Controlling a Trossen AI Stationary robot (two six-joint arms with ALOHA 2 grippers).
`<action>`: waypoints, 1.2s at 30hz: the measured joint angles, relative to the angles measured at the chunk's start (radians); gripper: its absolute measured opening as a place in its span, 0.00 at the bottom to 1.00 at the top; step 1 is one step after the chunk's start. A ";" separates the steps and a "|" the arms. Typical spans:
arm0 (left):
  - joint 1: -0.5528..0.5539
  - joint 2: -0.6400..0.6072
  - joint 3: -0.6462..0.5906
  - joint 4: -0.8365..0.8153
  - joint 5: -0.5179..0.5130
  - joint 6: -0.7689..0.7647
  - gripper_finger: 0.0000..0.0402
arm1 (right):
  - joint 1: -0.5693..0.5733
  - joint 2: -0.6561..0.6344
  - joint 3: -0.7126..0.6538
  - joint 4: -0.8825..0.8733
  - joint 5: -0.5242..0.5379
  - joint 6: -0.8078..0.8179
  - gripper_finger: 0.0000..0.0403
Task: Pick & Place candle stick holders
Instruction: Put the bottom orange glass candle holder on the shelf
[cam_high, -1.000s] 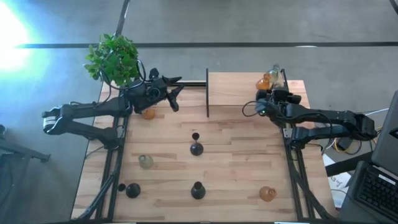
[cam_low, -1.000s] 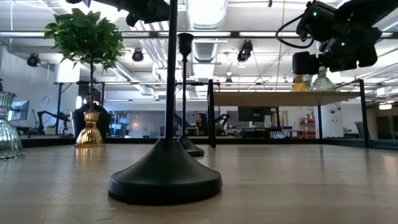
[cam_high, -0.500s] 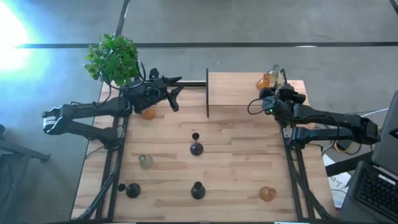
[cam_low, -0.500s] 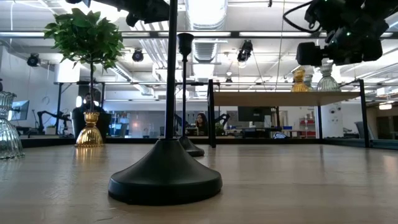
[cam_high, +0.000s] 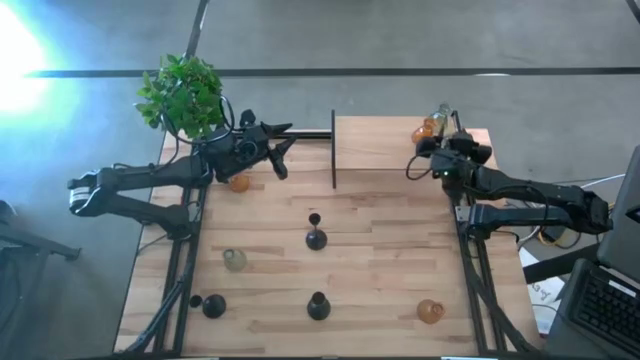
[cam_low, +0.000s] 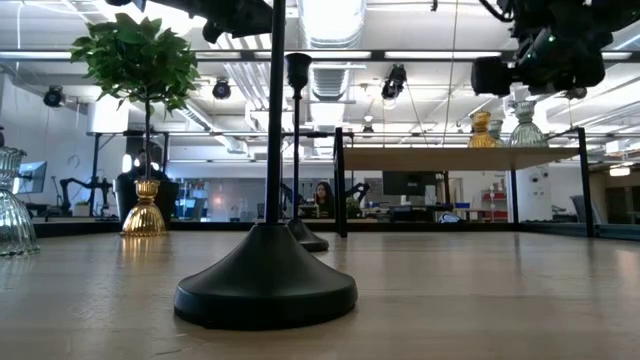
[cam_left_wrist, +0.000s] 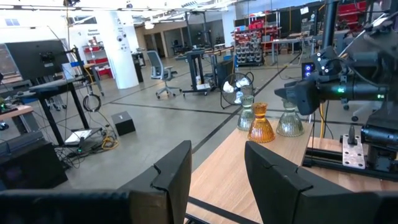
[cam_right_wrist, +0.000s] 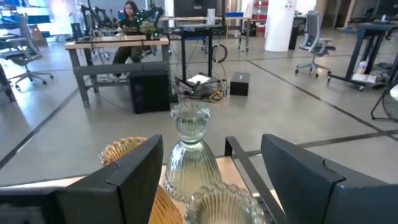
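Observation:
Several candle stick holders stand on the wooden table: an amber one (cam_high: 238, 182), a pale clear one (cam_high: 234, 260), black ones (cam_high: 315, 238) (cam_high: 318, 306) (cam_high: 213, 305) and another amber one (cam_high: 430, 311). A cluster of amber and clear holders (cam_high: 430, 128) stands on the raised platform (cam_high: 390, 140) at its far right corner. My right gripper (cam_high: 432, 142) hovers open just before this cluster. In the right wrist view its fingers (cam_right_wrist: 134, 171) stand on either side of two clear holders (cam_right_wrist: 189, 152) (cam_right_wrist: 221, 205), with an amber one (cam_right_wrist: 127, 152) beside. My left gripper (cam_high: 285, 148) hangs open and empty by the plant.
A green plant in an amber holder (cam_high: 182, 95) stands at the table's far left corner. A black upright divider (cam_high: 333, 150) bounds the platform's left side. In the low view a black holder's base (cam_low: 265, 285) stands close to the camera.
My right gripper has moved a little up and opened slightly wider by the cluster of holders on the platform. The holders have kept their places.

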 joint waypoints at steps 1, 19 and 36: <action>0.000 0.000 0.000 0.000 0.000 0.000 0.38 | 0.000 -0.003 0.000 0.023 -0.001 -0.029 0.67; 0.000 -0.001 0.004 0.017 0.000 0.010 0.38 | 0.113 -0.144 0.004 1.038 -0.292 -0.999 0.65; 0.000 -0.003 0.024 0.015 0.000 0.031 0.38 | 0.338 0.043 0.682 -0.286 -1.209 -0.204 0.48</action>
